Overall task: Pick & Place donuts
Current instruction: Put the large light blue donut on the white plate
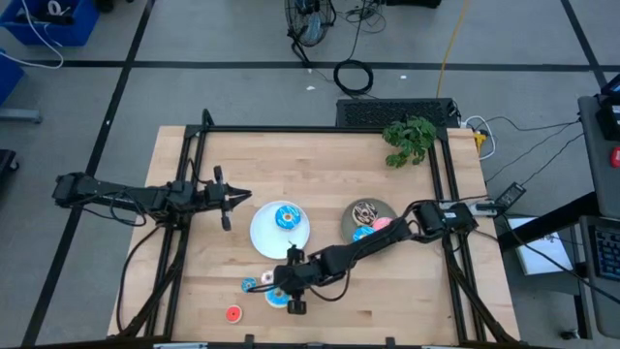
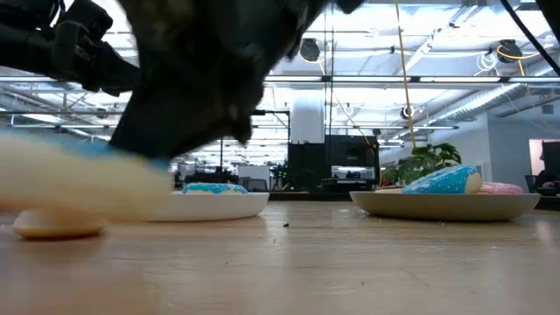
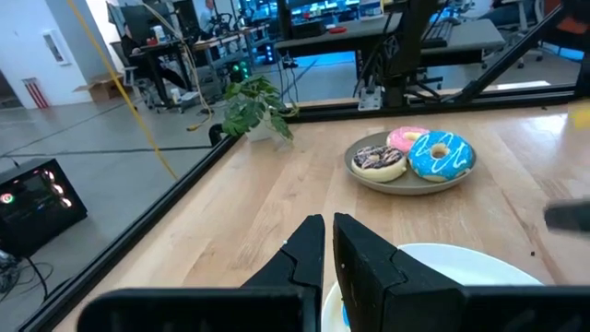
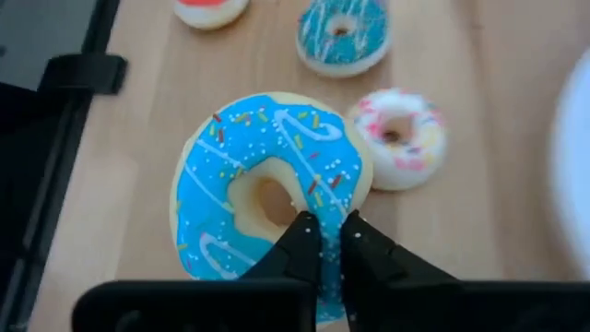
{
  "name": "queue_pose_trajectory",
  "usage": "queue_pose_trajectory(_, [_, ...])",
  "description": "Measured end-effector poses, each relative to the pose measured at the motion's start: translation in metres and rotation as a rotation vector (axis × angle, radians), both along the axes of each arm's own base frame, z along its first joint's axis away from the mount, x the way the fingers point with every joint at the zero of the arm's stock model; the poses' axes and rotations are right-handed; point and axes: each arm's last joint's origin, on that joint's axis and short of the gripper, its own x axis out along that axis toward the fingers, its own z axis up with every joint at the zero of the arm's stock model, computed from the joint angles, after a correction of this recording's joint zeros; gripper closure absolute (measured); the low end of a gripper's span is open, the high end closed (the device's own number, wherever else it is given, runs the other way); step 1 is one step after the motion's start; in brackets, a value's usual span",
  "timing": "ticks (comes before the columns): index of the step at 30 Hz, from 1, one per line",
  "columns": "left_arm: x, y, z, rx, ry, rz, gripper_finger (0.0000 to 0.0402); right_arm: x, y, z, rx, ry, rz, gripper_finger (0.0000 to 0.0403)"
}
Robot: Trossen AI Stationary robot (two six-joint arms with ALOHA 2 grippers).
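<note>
My right gripper (image 1: pixel 289 288) reaches to the near middle of the table and is shut on a large blue sprinkled donut (image 4: pixel 267 184), also seen in the high view (image 1: pixel 278 298). Beside it lie a small blue donut (image 4: pixel 344 35), a pink-and-white one (image 4: pixel 398 138) and a red one (image 1: pixel 233 313). Another blue donut (image 1: pixel 287 217) lies on the white plate (image 1: pixel 263 237). Brown, pink and blue donuts (image 3: pixel 410 155) lie on the grey plate (image 1: pixel 351 215). My left gripper (image 1: pixel 229 199) is shut and empty, just left of the white plate. My right gripper has its fingertips (image 4: pixel 304 235) on the blue donut's ring, between the hole and the outer rim (image 4: pixel 330 277), with a thin strip of icing between them. The fingers come from above, slanting in from the table's right. In the low view the donut (image 2: pixel 79 175) appears a little above the table.
A green toy plant (image 1: pixel 409 139) lies at the far right of the table. Black frame rails (image 1: pixel 320 129) run along the table's far, left and right sides. Bare wood lies between the plates and the far rail.
</note>
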Motion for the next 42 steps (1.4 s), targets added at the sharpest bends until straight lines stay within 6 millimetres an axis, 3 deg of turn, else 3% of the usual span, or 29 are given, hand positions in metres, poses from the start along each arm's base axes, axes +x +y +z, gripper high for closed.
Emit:
queue_pose_trajectory(7, [0.000,0.000,-0.001,-0.009,0.006,-0.001,0.0366,-0.019,-0.011,0.060,-0.095,-0.036,-0.009,0.0395])
queue_pose_trajectory(11, [0.000,0.000,-0.001,-0.016,0.010,0.000,0.0366,-0.034,-0.034,0.091,-0.174,-0.009,-0.073,0.0396])
queue_pose_trajectory(15, [0.000,0.000,-0.001,-0.023,0.009,0.001,0.0366,-0.035,-0.068,0.107,-0.212,-0.003,-0.150,0.0397])
queue_pose_trajectory(18, [0.000,0.000,-0.002,-0.023,0.014,0.002,0.0366,-0.029,-0.092,0.102,-0.185,0.037,-0.166,0.0397])
queue_pose_trajectory(25, [0.000,0.000,-0.002,-0.012,0.020,0.003,0.0366,-0.013,-0.130,0.058,-0.121,0.202,-0.155,0.0397])
queue_pose_trajectory(32, [0.000,0.000,-0.002,0.006,0.025,0.001,0.0366,-0.007,-0.136,0.033,-0.102,0.258,-0.124,0.0394])
queue_pose_trajectory(42, [0.000,0.000,-0.002,0.010,0.019,0.000,0.0366,-0.001,-0.139,0.028,-0.112,0.226,-0.109,0.0393])
